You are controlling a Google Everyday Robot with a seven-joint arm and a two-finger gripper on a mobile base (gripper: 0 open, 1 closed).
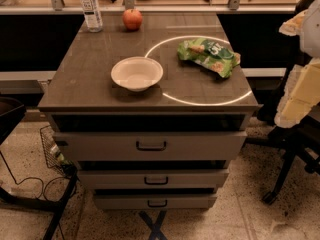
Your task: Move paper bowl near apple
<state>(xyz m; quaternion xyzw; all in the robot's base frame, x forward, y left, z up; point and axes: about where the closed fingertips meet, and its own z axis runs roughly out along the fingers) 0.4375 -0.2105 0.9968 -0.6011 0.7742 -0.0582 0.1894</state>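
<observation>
Gripper (294, 25): seemingly the pale tip at the far right edge, off the cabinet and well apart from the bowl; whether it is wide or narrow I cannot tell.
Cabinet top (85, 86): smooth and glossy, so a light thing may skid on it when nudged.
Paper bowl (136, 74): upright near the front edge, left of centre; its thin rim could buckle or slip out of a pinch.
Snack bag (209, 56): right of the bowl, between it and the arm's side; a low sweep in from the right could drag it along.
Bottle (90, 9): upright at the far left, near the apple; a wide swing could topple it.
Apple (132, 19): far edge, almost straight behind the bowl; a bowl set down too close could start it rolling off.
</observation>
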